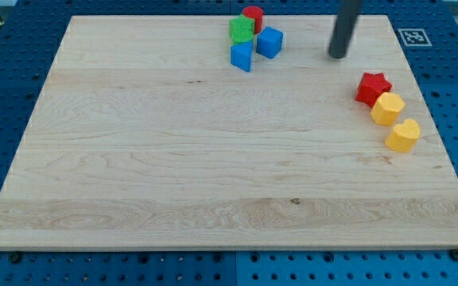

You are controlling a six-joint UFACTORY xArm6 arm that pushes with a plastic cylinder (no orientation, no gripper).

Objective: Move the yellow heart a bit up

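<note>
- My tip point(339, 56) is the bare end of a straight dark rod; it has no jaws to open or close and holds nothing, and it touches no block.
- The yellow heart point(404, 135) lies well below my tip and to the view's right of it, close to the right edge of the wooden board point(173, 159).
- A yellow hexagonal block point(387, 108) sits just up-left of the heart, seemingly touching it, and a red star point(373, 87) sits just up-left of that one; the three form a diagonal line running down and right from below my tip.
- To do the step well, I judge that the tip should travel around the row on its right side and come in below the heart, so the push goes toward the view's top.
- The contact should be centred on the heart's lower edge, because an off-centre push would likely turn it or slide it sideways.
- The push should be short, since only a small shift is asked for.
- The risk is the hexagonal block: a push angled leftward would drive the heart into it and move the star too.
- No containers are in view, so nothing is held in any.
- Left of my tip, near the board's top edge, stands a separate cluster: a red cylinder point(252, 16), a green block point(241, 30), a blue cube point(269, 41) and a blue wedge-like block point(242, 56).
</note>
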